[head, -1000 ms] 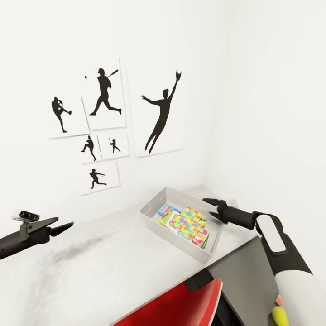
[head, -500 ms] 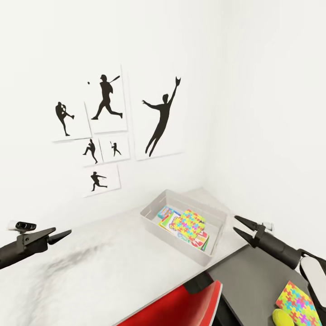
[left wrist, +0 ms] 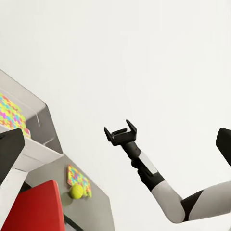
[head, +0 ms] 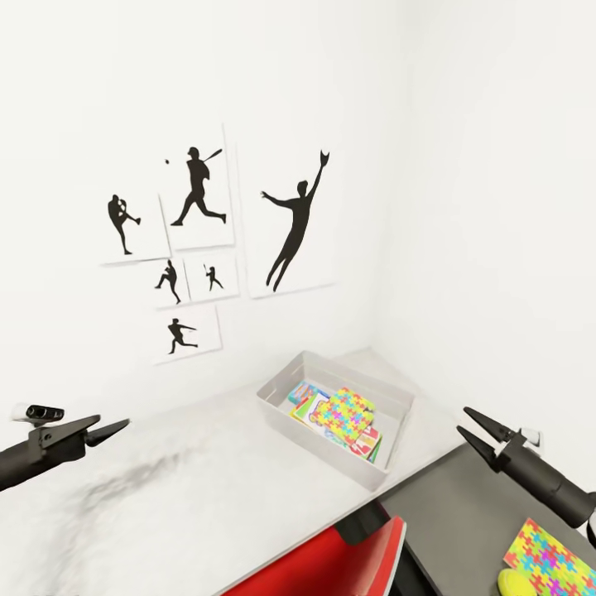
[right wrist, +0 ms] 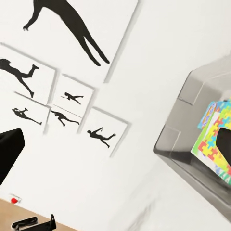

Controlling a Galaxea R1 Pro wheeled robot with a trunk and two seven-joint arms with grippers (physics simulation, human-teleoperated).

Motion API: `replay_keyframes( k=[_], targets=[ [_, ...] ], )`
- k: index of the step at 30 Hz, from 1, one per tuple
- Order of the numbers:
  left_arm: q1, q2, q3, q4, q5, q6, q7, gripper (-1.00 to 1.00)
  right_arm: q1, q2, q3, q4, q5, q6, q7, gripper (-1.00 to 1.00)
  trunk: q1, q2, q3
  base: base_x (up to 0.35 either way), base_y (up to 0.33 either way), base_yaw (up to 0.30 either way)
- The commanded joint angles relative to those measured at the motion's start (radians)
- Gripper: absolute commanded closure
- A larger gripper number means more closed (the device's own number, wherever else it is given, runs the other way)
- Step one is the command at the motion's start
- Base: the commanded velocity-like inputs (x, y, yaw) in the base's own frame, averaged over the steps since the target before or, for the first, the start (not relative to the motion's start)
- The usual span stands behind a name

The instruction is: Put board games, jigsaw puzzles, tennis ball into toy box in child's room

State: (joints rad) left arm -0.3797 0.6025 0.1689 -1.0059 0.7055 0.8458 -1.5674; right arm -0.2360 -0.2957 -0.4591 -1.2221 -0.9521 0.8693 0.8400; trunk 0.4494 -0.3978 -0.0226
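**Right arm pulled back from the box, both grippers empty**

Since a second ago the right gripper (head: 477,426) has drawn away from the box (head: 281,406), where it hovered at the far end, and now hangs over the dark corner section (head: 463,513) of the table (head: 207,480). The camera has also shifted, with a second puzzle and the ball still in sight.

Head view: the box sits at the table's back corner, against the wall. Inside it a puzzle (head: 346,413) lies on top of colourful games (head: 308,396). The right gripper's fingers are spread wide and hold nothing. The left gripper (head: 117,427) hovers above the table's left part, fingers spread wide, nothing between them. On the dark section, near its front edge, lies a loose puzzle (head: 548,556) with the ball (head: 520,583) touching its near side. A red chair (head: 331,567) stands against the table's front edge. Black athlete pictures (head: 294,217) hang on the wall.

Left wrist view: the right gripper (left wrist: 120,133) shows spread apart and empty in the air. The ball (left wrist: 76,191) rests beside the loose puzzle (left wrist: 79,177) on the dark section, by the chair (left wrist: 33,209). A corner of the box (left wrist: 36,115) shows with its puzzle (left wrist: 10,113).

Right wrist view: the box (right wrist: 185,127) with the puzzle (right wrist: 214,139) inside, and the pictures (right wrist: 72,96) on the wall.
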Motion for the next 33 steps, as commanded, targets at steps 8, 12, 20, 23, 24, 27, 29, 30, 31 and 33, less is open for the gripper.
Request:
replay_keyframes(
  k=[8,12,20,23,24,27,29,30,31,33],
  targets=[
    [-0.001,-0.001,0.022,0.0,0.0,0.01,-0.003,-1.0,0.005,0.008,-0.003,-0.005,0.001,-0.026,0.05,-1.0,0.001,-0.002,0.011,-0.085,0.0,0.0],
    [-0.001,-0.002,0.024,-0.001,0.002,0.01,-0.003,-1.0,0.006,0.013,-0.003,-0.026,0.0,-0.028,0.056,-1.0,0.001,-0.002,0.017,-0.021,0.0,0.0],
    [-0.001,-0.003,0.025,-0.001,0.002,0.01,-0.003,-1.0,0.006,0.018,-0.003,-0.041,-0.006,-0.028,0.057,-1.0,0.001,-0.002,0.03,-0.016,-0.011,0.0],
    [-0.001,-0.002,0.026,-0.001,0.001,0.01,-0.003,-1.0,0.006,0.02,-0.003,-0.04,-0.004,-0.035,0.051,-1.0,0.001,-0.002,0.035,-0.074,-0.077,0.0],
    [-0.001,-0.002,0.026,-0.001,0.001,0.01,-0.003,-1.0,0.006,0.02,-0.003,-0.04,-0.004,-0.038,0.05,-1.0,0.001,-0.002,0.037,-0.068,-0.088,0.0],
    [-0.001,-0.001,0.028,-0.001,0.002,0.01,-0.003,-1.0,0.006,0.019,-0.006,-0.04,-0.006,-0.05,0.053,-1.0,0.001,-0.002,0.042,-0.035,-0.082,0.0],
    [-0.001,-0.001,0.028,-0.001,0.003,0.01,-0.003,-1.0,0.006,0.018,-0.012,-0.04,-0.007,-0.054,0.055,-1.0,0.001,-0.002,0.045,-0.018,-0.079,-0.016],
    [-0.001,-0.002,0.029,-0.001,0.003,0.01,-0.003,-1.0,0.006,0.018,-0.015,-0.039,-0.007,-0.055,0.055,-1.0,0.001,-0.002,0.047,-0.011,-0.078,-0.037],
    [-0.001,-0.002,0.028,-0.001,0.004,0.01,-0.003,-1.0,0.006,0.018,-0.021,-0.038,-0.007,-0.057,0.054,-1.0,0.001,-0.002,0.048,-0.007,-0.078,-0.053],
    [-0.001,-0.002,0.027,-0.002,0.004,0.01,-0.003,-1.0,0.006,0.019,-0.026,-0.036,-0.007,-0.058,0.053,-1.0,0.001,-0.002,0.052,-0.009,-0.075,-0.062]
  ],
)
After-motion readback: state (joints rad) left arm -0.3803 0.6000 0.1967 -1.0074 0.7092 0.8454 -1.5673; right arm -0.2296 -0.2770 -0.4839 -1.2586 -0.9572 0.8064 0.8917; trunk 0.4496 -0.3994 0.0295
